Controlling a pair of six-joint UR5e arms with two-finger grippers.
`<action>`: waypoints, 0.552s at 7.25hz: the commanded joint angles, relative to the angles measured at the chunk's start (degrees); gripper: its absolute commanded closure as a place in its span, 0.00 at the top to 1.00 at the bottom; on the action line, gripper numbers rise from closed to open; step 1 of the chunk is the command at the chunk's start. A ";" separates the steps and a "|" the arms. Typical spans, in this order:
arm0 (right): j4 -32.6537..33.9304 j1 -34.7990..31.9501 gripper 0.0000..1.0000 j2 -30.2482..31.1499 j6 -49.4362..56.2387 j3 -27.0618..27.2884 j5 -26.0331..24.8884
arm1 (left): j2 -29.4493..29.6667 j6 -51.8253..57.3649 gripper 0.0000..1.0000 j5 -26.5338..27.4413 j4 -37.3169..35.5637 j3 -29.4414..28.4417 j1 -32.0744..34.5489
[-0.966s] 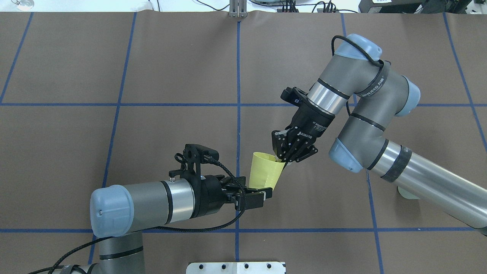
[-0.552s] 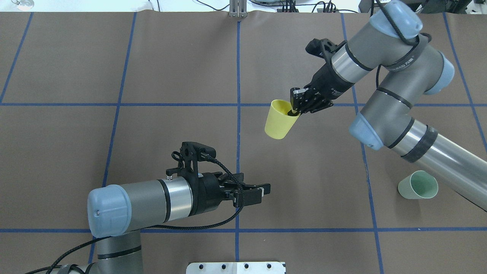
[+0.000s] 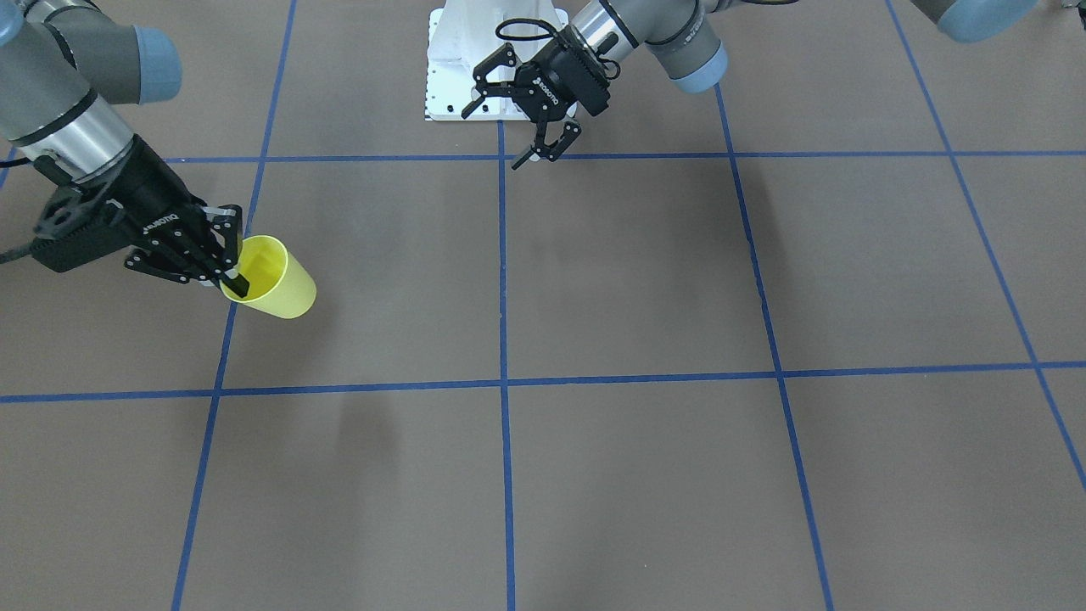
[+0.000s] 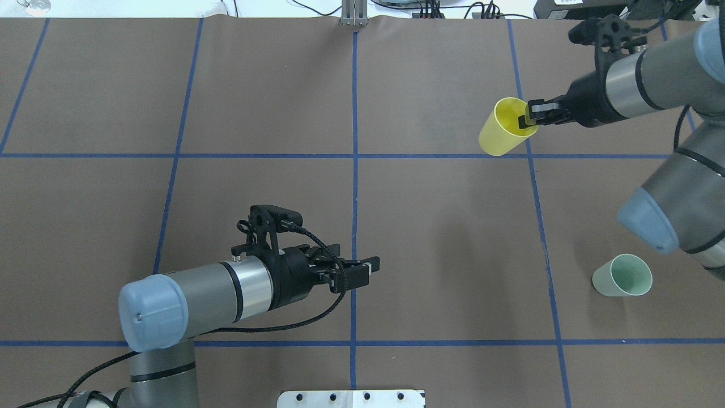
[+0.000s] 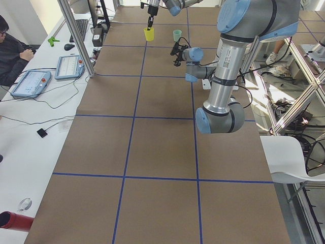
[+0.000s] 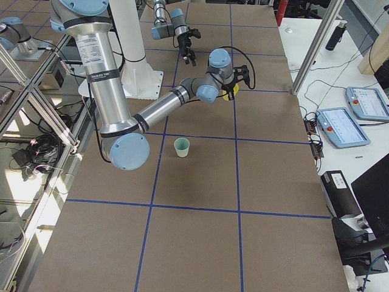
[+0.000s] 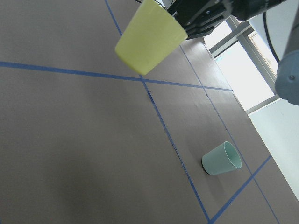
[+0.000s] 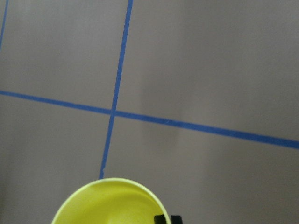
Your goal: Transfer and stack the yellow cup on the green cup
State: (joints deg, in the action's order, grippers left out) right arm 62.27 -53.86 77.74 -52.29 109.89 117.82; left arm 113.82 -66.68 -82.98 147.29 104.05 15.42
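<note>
My right gripper (image 4: 525, 120) is shut on the rim of the yellow cup (image 4: 503, 136), one finger inside it, and holds it tilted above the table at the far right. The cup also shows in the front view (image 3: 273, 282), where the right gripper (image 3: 234, 280) is at the left, and in the left wrist view (image 7: 149, 37) and right wrist view (image 8: 110, 203). The green cup (image 4: 622, 276) stands upright on the table at the near right, under my right arm, well apart from the yellow cup; it also shows in the left wrist view (image 7: 222, 159). My left gripper (image 4: 371, 266) is open and empty near the table's middle.
A white base plate (image 4: 351, 398) sits at the near edge. Blue tape lines grid the brown table. A metal post (image 4: 354, 14) stands at the far edge. An operator (image 5: 10, 51) sits by tablets (image 5: 30, 82) beyond the far side.
The left gripper stayed open and drew back a little to the left. The right gripper carried the cup away from it, up and to the far right.
</note>
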 commanded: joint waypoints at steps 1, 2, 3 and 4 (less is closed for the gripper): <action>10.51 0.24 0.00 7.84 12.42 9.15 -8.81 | -3.67 0.49 0.99 0.10 -9.77 3.67 5.12; 19.03 0.42 0.00 8.21 14.04 13.29 -9.96 | -5.34 0.58 0.99 -1.29 -15.83 7.27 7.41; 23.47 0.51 0.00 10.91 14.14 17.42 -10.76 | -6.49 0.58 0.99 -6.01 -21.29 10.26 12.04; 23.51 0.85 0.00 15.55 14.58 19.90 -12.33 | -7.81 0.93 0.99 -13.89 -27.52 11.68 18.79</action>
State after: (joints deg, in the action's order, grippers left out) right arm 82.83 -53.33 88.61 -38.62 125.75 107.30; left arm 107.69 -66.04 -89.16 127.34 113.11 27.13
